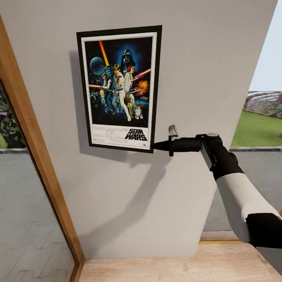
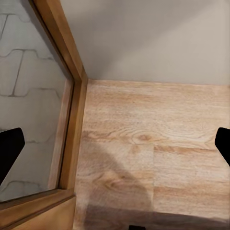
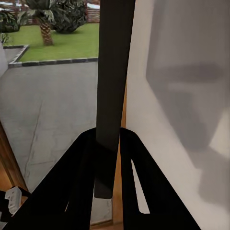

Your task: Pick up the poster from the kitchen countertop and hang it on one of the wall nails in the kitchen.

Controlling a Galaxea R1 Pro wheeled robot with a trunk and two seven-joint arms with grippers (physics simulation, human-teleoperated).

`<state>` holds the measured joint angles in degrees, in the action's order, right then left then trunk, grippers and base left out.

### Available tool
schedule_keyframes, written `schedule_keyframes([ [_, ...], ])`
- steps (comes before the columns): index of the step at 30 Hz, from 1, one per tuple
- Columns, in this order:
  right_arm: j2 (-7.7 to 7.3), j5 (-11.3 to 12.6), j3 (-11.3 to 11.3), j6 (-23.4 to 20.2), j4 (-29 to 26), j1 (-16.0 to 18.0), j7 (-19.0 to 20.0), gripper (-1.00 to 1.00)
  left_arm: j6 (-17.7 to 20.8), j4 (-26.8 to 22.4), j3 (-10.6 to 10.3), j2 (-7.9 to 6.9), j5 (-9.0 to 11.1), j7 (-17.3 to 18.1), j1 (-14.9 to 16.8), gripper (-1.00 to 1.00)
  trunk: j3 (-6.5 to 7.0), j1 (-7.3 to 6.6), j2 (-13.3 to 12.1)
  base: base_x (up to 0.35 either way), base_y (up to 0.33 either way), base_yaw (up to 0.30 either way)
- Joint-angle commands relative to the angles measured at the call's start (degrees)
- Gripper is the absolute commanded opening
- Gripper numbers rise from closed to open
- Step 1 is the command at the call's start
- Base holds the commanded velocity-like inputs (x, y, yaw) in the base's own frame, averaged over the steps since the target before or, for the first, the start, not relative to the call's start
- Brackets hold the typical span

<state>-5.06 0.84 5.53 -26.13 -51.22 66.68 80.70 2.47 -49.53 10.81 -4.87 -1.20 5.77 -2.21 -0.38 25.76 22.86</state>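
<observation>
1. The poster point(image 1: 119, 88) is held just in front of the light grey wall point(image 1: 203, 70), upright in portrait with a slight tilt, its "STAR WARS" logo along the bottom edge and its shadow falling on the wall to the side and below.
2. The right gripper point(image 1: 154, 146) reaches the poster's lower corner nearest the robot's right arm point(image 1: 235, 188), its dark fingers pinched together on the black frame there.
3. In the right wrist view, the right gripper point(image 3: 107, 143) has both black fingers point(image 3: 81, 177) pressed against the poster's thin dark edge point(image 3: 112, 72), which runs straight away from the camera between them; the wall lies just beside that edge.
4. The wooden window frame point(image 1: 35, 149) runs slantwise on the far side of the poster from the arm, with paved ground visible through the glass.
5. Well below the poster, a pale wood floor point(image 1: 176, 268) meets the foot of the wall.
6. The left gripper point(image 2: 115, 143) hangs over that floor near the frame's corner, its two dark fingertips point(image 2: 9, 148) spread wide apart with nothing between them.
</observation>
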Motion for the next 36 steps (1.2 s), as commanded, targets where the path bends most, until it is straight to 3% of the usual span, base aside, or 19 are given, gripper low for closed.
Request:
schedule_keyframes([
  [1,-0.04,0.12,0.1,-0.76,-0.02,0.03,0.16,-1.0,0.26,-0.12,0.17,0.03,-0.12,0.38,-0.03,1.0,-0.04,0.03,0.06,0.004,0.0,0.0],
  [28,-0.04,0.12,0.1,-0.76,-0.02,0.03,0.23,-1.0,0.26,-0.2,0.17,0.03,-0.12,0.38,-0.04,1.0,-0.04,0.03,0.06,0.025,0.0,0.0],
  [36,-0.06,0.12,0.1,-0.76,-0.02,0.03,1.81,-1.0,0.26,-0.21,0.18,0.03,-0.12,0.38,-0.06,1.0,-0.04,0.03,0.06,0.0,0.0,0.0],
])
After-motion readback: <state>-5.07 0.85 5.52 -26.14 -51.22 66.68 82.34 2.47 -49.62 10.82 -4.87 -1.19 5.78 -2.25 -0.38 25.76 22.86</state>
